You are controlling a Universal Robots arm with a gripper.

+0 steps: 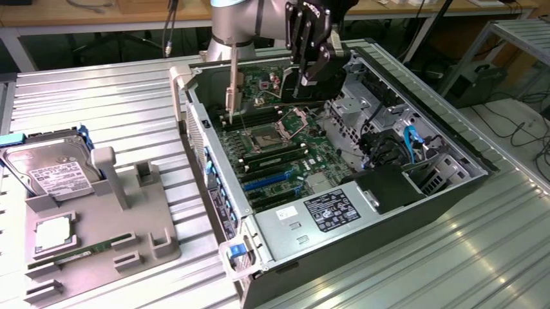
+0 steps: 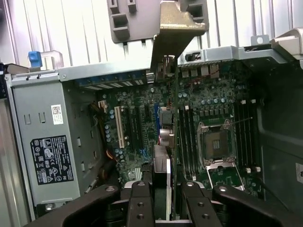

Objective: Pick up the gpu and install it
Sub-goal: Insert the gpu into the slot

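The gpu [image 1: 230, 90] hangs over the open computer case [image 1: 202, 122], with its pale metal bracket pointing down toward the case's rear wall. My gripper [image 1: 311, 80] is shut on the card's dark body above the motherboard [image 1: 284, 161]. In the wrist view the gpu [image 2: 163, 172] runs edge-on from between my fingers [image 2: 142, 201] out to its beige bracket [image 2: 177, 23]. It hovers over the board beside the expansion slots [image 2: 119, 125]. I cannot tell whether the card touches a slot.
The power supply [image 1: 331, 209] fills the case's near end, and drive cages with blue cables [image 1: 408, 145] line the exterior view's right. On the exterior view's left, a grey fixture tray [image 1: 154, 238] holds a hard drive [image 1: 51, 170], a CPU [image 1: 51, 235] and a RAM stick [image 1: 77, 255].
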